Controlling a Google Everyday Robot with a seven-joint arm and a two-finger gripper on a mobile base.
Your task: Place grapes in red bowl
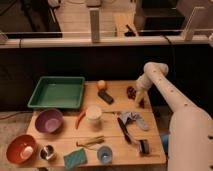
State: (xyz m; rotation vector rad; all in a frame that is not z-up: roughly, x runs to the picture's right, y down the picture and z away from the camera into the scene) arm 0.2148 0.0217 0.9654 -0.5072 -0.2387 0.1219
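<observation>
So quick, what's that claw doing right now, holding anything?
Gripper: down at the table's far right, by the grapes; whether it grips them cannot be told.

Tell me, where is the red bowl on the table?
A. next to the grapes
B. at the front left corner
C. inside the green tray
B: the red bowl sits at the front left corner, far from the grapes and the gripper at the back right.
</observation>
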